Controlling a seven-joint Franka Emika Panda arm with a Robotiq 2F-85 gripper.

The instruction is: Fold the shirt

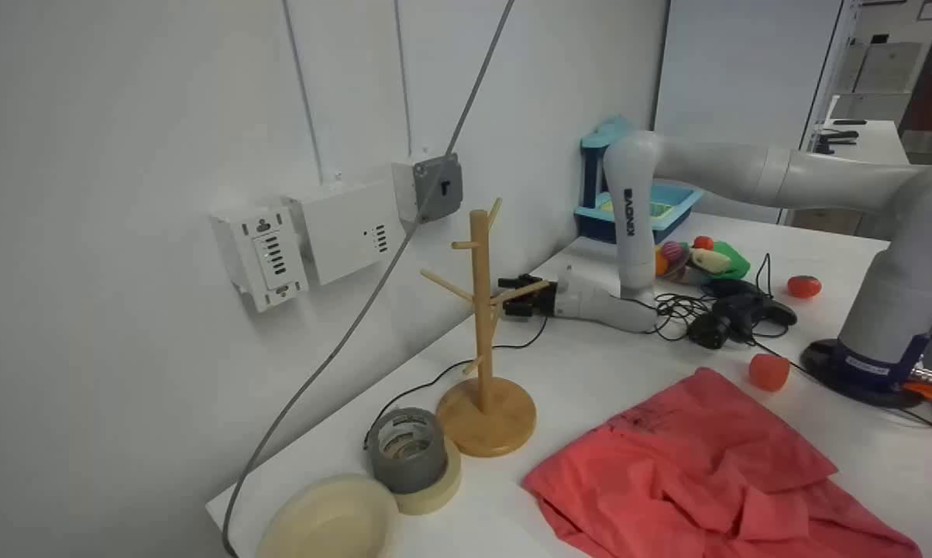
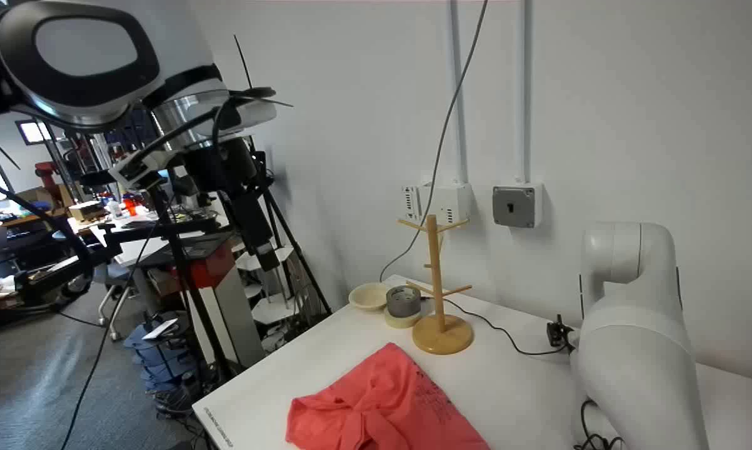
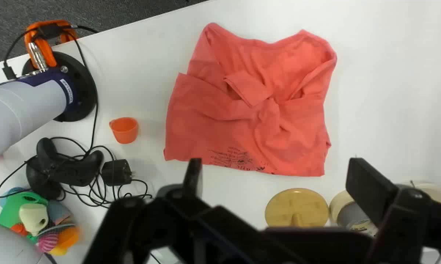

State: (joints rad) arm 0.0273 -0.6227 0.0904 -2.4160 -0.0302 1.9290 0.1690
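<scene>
In an exterior view the table (image 1: 582,372) is smooth and white. The arm (image 2: 119,69) hangs high, its last section slanting downward, well above the table. On the table lies the soft, wrinkled red shirt (image 3: 249,113), bunched at its middle. Beside it stands a round-based wooden peg stand (image 1: 482,310). The black gripper (image 3: 273,165) is spread wide, holding and touching nothing. Near the shirt sits an orange cup (image 3: 125,132).

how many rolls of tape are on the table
2. A grey roll lies on top of a tan roll, both beside the wooden stand. Any others hidden behind or under things would not show.
</scene>
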